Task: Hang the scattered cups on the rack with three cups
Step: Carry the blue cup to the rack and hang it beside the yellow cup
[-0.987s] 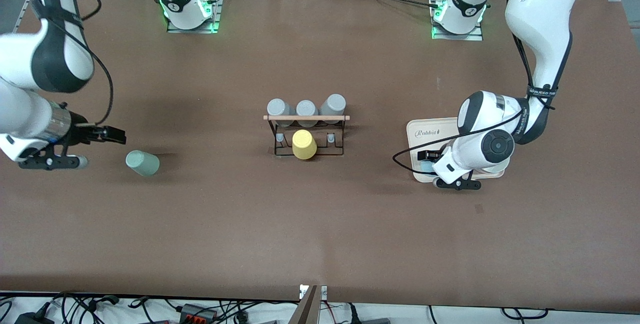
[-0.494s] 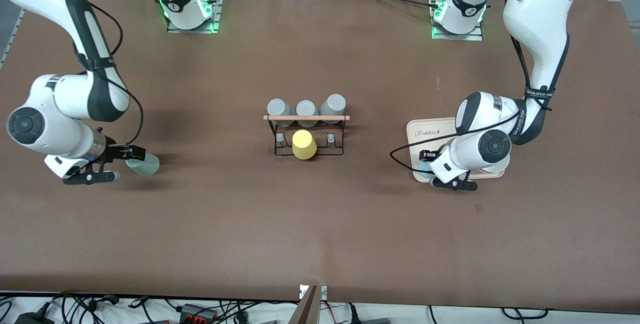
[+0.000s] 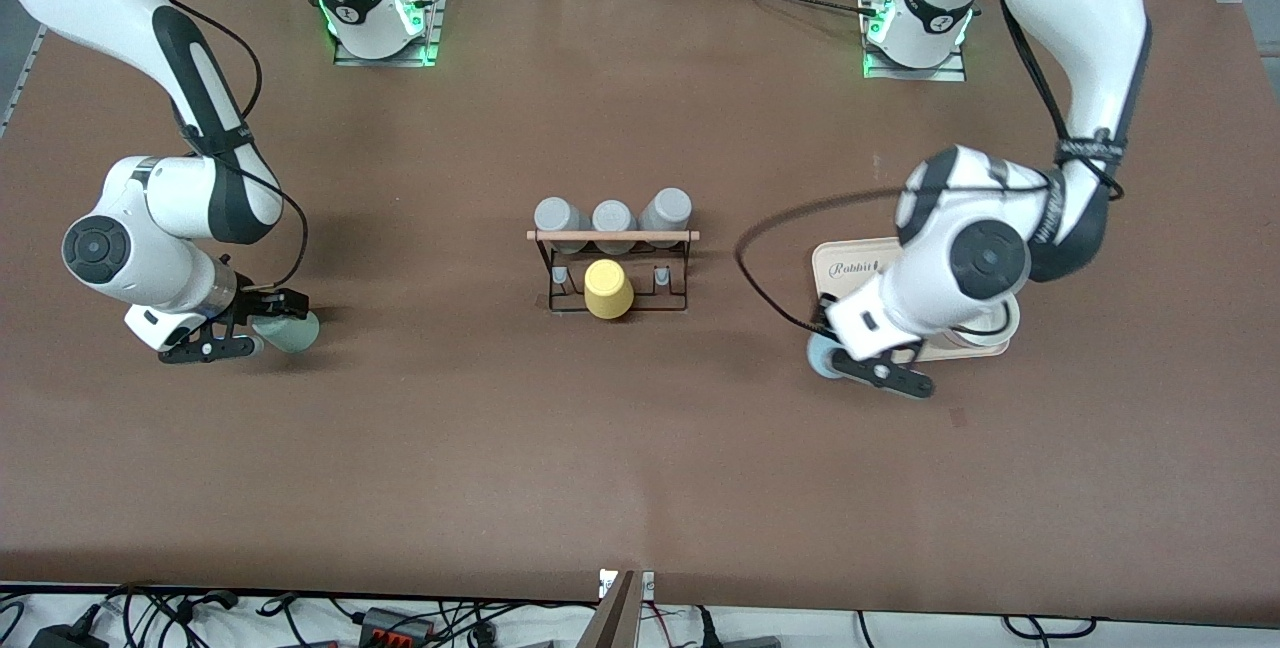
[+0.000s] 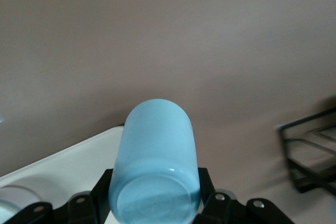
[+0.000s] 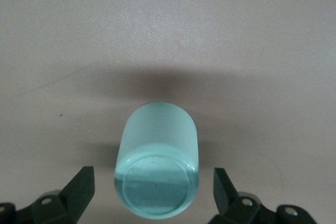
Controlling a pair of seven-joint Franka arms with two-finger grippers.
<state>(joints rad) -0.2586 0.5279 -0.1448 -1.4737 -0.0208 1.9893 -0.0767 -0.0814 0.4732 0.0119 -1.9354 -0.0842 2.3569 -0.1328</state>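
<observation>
The pale mint-green cup stands upside down on the table toward the right arm's end. My right gripper is low at its base end, open, with a finger on each side and gaps showing in the right wrist view around the cup. My left gripper is shut on the light blue cup, held just over the corner of the cream tray; the left wrist view shows both fingers against the cup. The black wire rack stands mid-table.
Three grey cups hang on the rack's upper pegs and a yellow cup on a lower peg. A white round object sits on the tray, mostly hidden by the left arm. The rack's edge shows in the left wrist view.
My right gripper came down and closed in around the mint-green cup's base end. My left gripper rose from the tray with the light blue cup and shifted toward the rack.
</observation>
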